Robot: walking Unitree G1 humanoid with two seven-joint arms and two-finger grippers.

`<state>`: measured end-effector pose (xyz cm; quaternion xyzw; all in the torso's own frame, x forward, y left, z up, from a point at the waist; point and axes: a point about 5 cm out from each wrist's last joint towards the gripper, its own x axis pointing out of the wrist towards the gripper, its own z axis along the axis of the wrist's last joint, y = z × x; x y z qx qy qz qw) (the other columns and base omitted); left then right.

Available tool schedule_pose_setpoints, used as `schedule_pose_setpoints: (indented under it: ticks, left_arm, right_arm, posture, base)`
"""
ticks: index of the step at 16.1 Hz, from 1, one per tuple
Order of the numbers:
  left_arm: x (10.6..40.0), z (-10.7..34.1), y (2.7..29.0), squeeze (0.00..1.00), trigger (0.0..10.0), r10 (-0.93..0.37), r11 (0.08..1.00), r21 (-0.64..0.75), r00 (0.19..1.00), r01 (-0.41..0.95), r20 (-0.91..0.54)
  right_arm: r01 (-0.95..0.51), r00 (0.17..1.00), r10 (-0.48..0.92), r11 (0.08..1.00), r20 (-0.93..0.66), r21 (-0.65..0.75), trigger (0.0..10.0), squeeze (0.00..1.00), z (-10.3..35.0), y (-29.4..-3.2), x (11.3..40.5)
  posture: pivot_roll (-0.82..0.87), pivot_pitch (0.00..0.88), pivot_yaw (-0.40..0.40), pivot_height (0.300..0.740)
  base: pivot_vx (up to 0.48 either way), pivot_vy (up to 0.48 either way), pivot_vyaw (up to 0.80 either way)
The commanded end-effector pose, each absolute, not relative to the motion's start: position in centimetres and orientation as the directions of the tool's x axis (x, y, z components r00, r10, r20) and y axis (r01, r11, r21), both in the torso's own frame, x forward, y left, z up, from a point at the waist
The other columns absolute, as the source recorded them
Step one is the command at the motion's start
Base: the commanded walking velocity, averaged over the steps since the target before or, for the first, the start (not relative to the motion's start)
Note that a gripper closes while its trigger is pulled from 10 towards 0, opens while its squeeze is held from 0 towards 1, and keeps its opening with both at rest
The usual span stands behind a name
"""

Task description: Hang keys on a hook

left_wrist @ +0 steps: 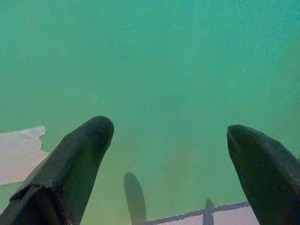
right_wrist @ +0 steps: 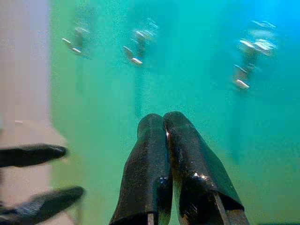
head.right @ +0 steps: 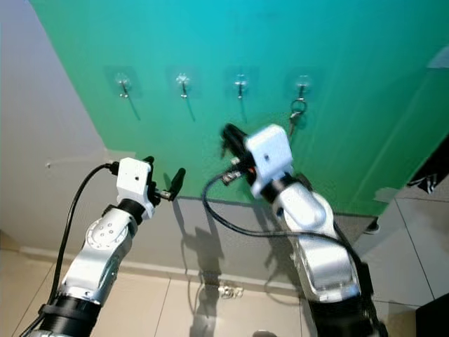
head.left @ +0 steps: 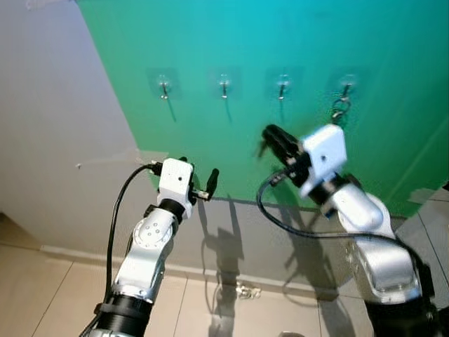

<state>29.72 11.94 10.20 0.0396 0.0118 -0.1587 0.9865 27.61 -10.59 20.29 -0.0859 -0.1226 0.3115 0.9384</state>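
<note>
Keys hanging on rightmost hook; right hand pressed together below, left hand spread, empty.

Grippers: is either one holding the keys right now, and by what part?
The right one, between its fingertips. The left gripper is open and empty; the right gripper is shut on a set of keys. Other keys already hang by their ring on the rightmost hook.

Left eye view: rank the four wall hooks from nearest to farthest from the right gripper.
1. Third hook, just above the right gripper.
2. Second hook, up and to its left.
3. Fourth hook, rightmost, holding the keys.
4. First hook, leftmost.
Two and three are close.
</note>
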Motion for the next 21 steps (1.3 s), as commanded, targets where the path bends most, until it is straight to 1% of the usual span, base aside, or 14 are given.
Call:
schedule_pose_setpoints:
  ticks: [1, 4, 6, 8, 9, 11, 12, 14, 17, 18, 21]
  left_arm:
    - [29.8, 10.2, 12.3, 0.00, 10.0, -0.297, 0.951, 0.073, 0.954, 0.300, -0.042]
    - [29.7, 10.2, 12.4, 0.00, 10.0, -0.292, 0.953, 0.071, 0.956, 0.294, -0.041]
    - [29.7, 10.2, 12.5, 0.00, 10.0, -0.283, 0.956, 0.065, 0.958, 0.285, -0.040]
    - [29.8, 10.2, 12.4, 0.00, 10.0, -0.283, 0.957, 0.062, 0.958, 0.285, -0.039]
    - [29.8, 10.2, 12.3, 0.00, 10.0, -0.283, 0.957, 0.061, 0.958, 0.285, -0.039]
    - [29.8, 10.2, 12.2, 0.00, 10.0, -0.284, 0.956, 0.061, 0.958, 0.286, -0.039]
    - [29.8, 10.2, 12.2, 0.00, 10.0, -0.284, 0.956, 0.061, 0.958, 0.286, -0.039]
    - [29.8, 10.2, 12.3, 0.00, 10.0, -0.284, 0.956, 0.061, 0.958, 0.286, -0.040]
    - [29.8, 10.2, 12.3, 0.00, 10.0, -0.284, 0.956, 0.060, 0.958, 0.286, -0.041]
    - [29.8, 10.2, 12.3, 0.00, 10.0, -0.287, 0.956, 0.058, 0.957, 0.289, -0.041]
    - [29.7, 10.2, 12.3, 0.00, 10.0, -0.289, 0.955, 0.057, 0.956, 0.291, -0.043]
  right_arm:
    - [-0.618, 0.723, 0.662, 0.748, 0.198, -0.242, 10.0, 0.00, 21.5, -9.8, 27.2]
    - [-0.652, 0.684, 0.702, 0.710, 0.198, -0.264, 10.0, 0.00, 22.4, -9.5, 27.2]
    - [-0.673, 0.654, 0.723, 0.691, 0.225, -0.264, 10.0, 0.00, 23.9, -9.3, 27.4]
    - [-0.687, 0.638, 0.726, 0.687, 0.258, -0.236, 10.0, 0.00, 25.2, -9.4, 27.6]
    - [-0.683, 0.643, 0.715, 0.697, 0.275, -0.216, 10.0, 0.00, 25.8, -9.6, 27.9]
    - [-0.635, 0.696, 0.640, 0.760, 0.325, -0.138, 10.0, 0.00, 26.8, -10.7, 29.4]
    - [-0.624, 0.707, 0.626, 0.771, 0.329, -0.126, 10.0, 0.00, 26.9, -10.9, 29.6]
    - [-0.593, 0.746, 0.572, 0.804, 0.342, -0.049, 10.0, 0.00, 27.0, -11.5, 30.3]
    - [-0.562, 0.784, 0.524, 0.827, 0.332, 0.023, 10.0, 0.00, 26.5, -12.2, 30.9]
    - [-0.537, 0.811, 0.489, 0.840, 0.321, 0.079, 10.0, 0.00, 25.9, -12.8, 31.3]
    - [-0.499, 0.849, 0.437, 0.848, 0.295, 0.180, 10.0, 0.00, 24.6, -13.6, 31.7]
  posture:
    - [-0.14, 0.000, 0.062, 0.740]
    - [-0.13, 0.000, 0.056, 0.740]
    - [-0.13, 0.000, 0.051, 0.740]
    - [-0.13, 0.000, 0.051, 0.740]
    - [-0.13, 0.000, 0.052, 0.740]
    - [-0.13, 0.000, 0.051, 0.740]
    - [-0.13, 0.000, 0.051, 0.740]
    - [-0.13, 0.000, 0.052, 0.740]
    - [-0.13, 0.000, 0.053, 0.740]
    - [-0.13, 0.000, 0.054, 0.740]
    - [-0.13, 0.000, 0.055, 0.740]
  base:
    - [0.000, 0.000, 0.00]
    - [0.000, 0.000, 0.00]
    - [0.000, 0.000, 0.00]
    - [0.000, 0.000, 0.00]
    - [0.000, 0.000, 0.00]
    - [0.000, 0.000, 0.00]
    - [0.000, 0.000, 0.00]
    - [0.000, 0.000, 0.00]
    - [0.000, 0.000, 0.00]
    - [0.000, 0.000, 0.00]
    - [0.000, 0.000, 0.00]
